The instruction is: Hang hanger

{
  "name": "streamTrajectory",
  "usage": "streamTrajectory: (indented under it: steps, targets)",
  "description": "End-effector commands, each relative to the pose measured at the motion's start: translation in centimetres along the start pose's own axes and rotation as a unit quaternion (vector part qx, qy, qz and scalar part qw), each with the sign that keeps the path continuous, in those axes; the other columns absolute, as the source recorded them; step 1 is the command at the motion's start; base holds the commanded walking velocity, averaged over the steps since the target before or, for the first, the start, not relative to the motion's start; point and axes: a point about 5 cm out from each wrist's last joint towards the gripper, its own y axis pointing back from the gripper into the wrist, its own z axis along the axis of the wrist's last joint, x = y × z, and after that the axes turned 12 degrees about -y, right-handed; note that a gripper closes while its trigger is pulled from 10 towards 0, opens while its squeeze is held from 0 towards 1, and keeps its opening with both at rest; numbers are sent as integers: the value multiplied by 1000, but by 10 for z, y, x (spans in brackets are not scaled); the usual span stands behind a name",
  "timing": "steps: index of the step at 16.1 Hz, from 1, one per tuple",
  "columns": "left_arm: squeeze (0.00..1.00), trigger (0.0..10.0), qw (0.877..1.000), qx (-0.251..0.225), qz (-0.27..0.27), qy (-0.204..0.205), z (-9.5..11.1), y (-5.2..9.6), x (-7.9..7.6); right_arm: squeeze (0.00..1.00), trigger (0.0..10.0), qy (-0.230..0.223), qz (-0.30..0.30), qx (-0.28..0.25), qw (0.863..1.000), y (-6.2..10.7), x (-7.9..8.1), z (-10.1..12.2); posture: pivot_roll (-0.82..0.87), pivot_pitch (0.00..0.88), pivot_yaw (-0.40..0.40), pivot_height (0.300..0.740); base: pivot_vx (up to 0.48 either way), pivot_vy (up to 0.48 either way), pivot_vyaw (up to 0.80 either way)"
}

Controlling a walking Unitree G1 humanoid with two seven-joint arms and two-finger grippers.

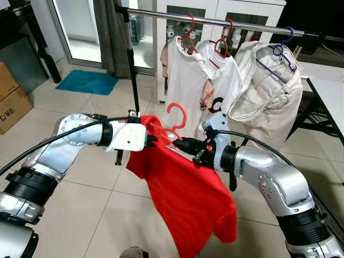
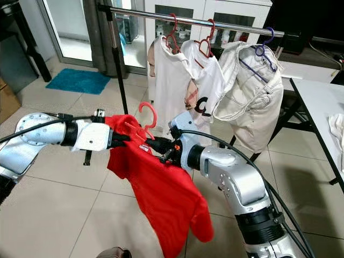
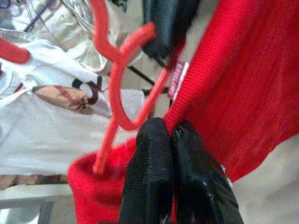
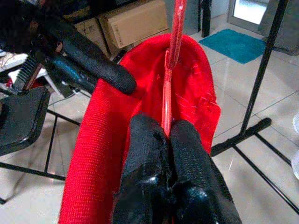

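The fingers [image 3: 161, 177] of the left gripper [image 1: 153, 141] were pressed together on the collar of a red T-shirt [image 1: 185, 199], just beside the stem of the red hanger [image 1: 174, 122] threaded through its neck. The right gripper [image 1: 178, 143] was clamped on the hanger's thin stem from the opposite side, its fingers [image 4: 161, 154] closed with the red plastic pinched between them. The two grippers were held nearly tip to tip in front of the robot, the hanger's hook standing up above them and the shirt drooping below and to the right, clear of the tiled floor [image 1: 102, 215]. Farther off, a metal clothes rail [image 1: 215, 21] was seen carrying two white shirts [image 1: 188, 80] on red hangers and a beige jacket [image 1: 266, 99] on a purple hanger. A blue mat [image 1: 87, 81] lay far left.
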Motion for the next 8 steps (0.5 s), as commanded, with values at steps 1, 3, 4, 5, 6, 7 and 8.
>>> streamTrajectory:
  steps: [1, 3, 4, 5, 6, 7, 8]
  targets:
    - [0, 0, 1000, 2, -7, -6, 5, 2, 8, 0, 10000, 13, 9, -20, 1000, 1, 4, 7, -36, 0, 13, 740, 0, 0, 0]
    - [0, 0, 998, 43, -34, -5, -4, 9, 5, 0, 10000, 10, 9, -24, 1000, 2, 4, 8, -37, 0, 15, 740, 0, 0, 0]
    - [0, 0, 997, 65, -41, -5, -9, 15, 5, 0, 10000, 10, 9, -24, 1000, 2, 3, 8, -37, 0, 16, 740, 0, 0, 0]
    - [0, 0, 996, 76, -45, -3, -11, 19, 5, 0, 10000, 10, 9, -24, 1000, 3, 3, 7, -37, 0, 16, 740, 0, 0, 0]
    - [0, 0, 995, 88, -47, 0, -15, 24, 7, 0, 10000, 10, 10, -24, 1000, 3, 4, 7, -36, 0, 17, 740, 0, 0, 0]
    - [0, 0, 994, 97, -42, 1, -16, 29, 11, 0, 10000, 11, 12, -24, 1000, 2, 4, 7, -36, 0, 17, 740, 0, 0, 0]
    - [0, 0, 994, 102, -39, 0, -17, 30, 13, 0, 10000, 12, 12, -23, 1000, 2, 4, 6, -36, 0, 18, 740, 0, 0, 0]
